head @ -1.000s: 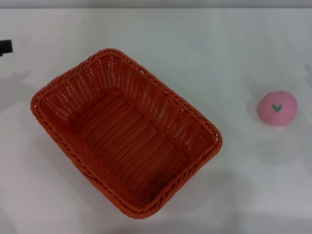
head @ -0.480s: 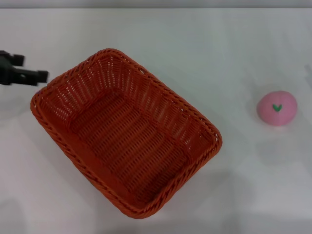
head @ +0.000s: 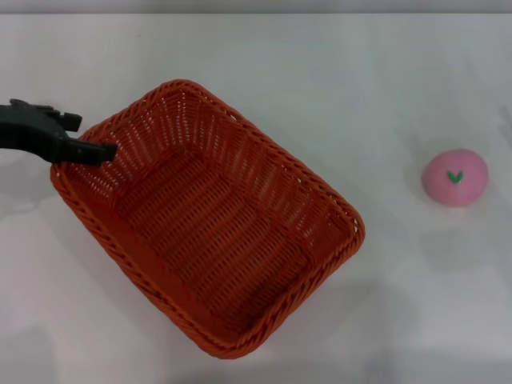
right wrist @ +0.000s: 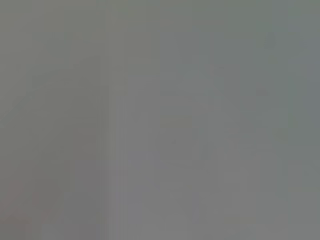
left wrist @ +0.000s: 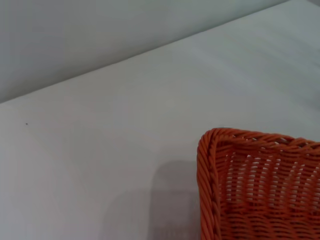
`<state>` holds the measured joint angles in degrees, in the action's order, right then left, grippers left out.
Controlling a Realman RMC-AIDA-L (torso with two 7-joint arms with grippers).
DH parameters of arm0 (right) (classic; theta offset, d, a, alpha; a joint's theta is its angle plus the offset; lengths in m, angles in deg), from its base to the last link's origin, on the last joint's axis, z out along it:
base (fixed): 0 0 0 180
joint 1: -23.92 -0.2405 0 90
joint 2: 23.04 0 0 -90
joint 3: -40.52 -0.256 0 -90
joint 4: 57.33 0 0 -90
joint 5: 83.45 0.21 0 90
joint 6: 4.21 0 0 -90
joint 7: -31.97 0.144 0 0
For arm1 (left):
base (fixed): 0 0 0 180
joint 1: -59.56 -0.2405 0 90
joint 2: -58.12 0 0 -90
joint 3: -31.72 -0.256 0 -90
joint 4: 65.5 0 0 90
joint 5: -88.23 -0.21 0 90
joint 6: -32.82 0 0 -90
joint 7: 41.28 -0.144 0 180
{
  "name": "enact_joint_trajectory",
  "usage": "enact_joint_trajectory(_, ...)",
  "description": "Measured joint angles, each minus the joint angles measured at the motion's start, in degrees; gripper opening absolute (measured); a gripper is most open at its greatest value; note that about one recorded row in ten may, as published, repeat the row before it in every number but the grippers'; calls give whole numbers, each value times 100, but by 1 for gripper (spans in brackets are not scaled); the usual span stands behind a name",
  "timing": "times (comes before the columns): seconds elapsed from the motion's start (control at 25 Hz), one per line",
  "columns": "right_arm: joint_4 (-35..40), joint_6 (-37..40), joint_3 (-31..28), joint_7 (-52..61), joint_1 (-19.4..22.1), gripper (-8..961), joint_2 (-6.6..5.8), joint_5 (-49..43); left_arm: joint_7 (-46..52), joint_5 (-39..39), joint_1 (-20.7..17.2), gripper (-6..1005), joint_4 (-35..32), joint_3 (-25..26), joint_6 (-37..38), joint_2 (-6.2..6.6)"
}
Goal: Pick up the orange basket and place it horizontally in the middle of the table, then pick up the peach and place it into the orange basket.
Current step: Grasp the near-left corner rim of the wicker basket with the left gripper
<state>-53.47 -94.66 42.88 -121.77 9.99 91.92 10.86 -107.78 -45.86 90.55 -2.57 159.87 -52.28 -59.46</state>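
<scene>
The orange basket (head: 208, 216) lies diagonally on the white table (head: 336, 88), its long axis running from far left to near right, and it holds nothing. My left gripper (head: 93, 134) comes in from the left at the basket's far-left corner, open, one finger over the rim and the other just outside it. The left wrist view shows that basket corner (left wrist: 250, 190) with bare table beside it. The pink peach (head: 455, 178) with its green leaf mark sits alone at the right. My right gripper is out of view; the right wrist view shows only plain grey.
The table's far edge (head: 256, 14) runs along the top of the head view. White tabletop surrounds the basket and the peach, with a wide gap between them.
My left gripper has moved in from the left edge toward the right and now reaches the basket's far-left corner. Basket and peach have not moved.
</scene>
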Motion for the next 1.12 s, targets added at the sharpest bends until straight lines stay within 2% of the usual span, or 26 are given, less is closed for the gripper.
enact_joint_trajectory(0.16, 0, 1, 0, 18, 8, 765, 0, -7, -153, 1, 40, 752, -256, -6, 197, -47)
enact_joint_trajectory(0.44, 0, 0, 0, 27, 16, 762, 0, 7, -260, -28, 184, 740, -646, -16, 444, -53)
enact_joint_trajectory(1.0, 5, 10, 0, 26, -12, 756, 0, 9, -286, -83, 205, 715, -668, -27, 539, -69)
enact_joint_trajectory(1.12, 2, 10, 0, 26, -13, 755, 0, 9, -275, -83, 224, 658, -673, -27, 540, -73)
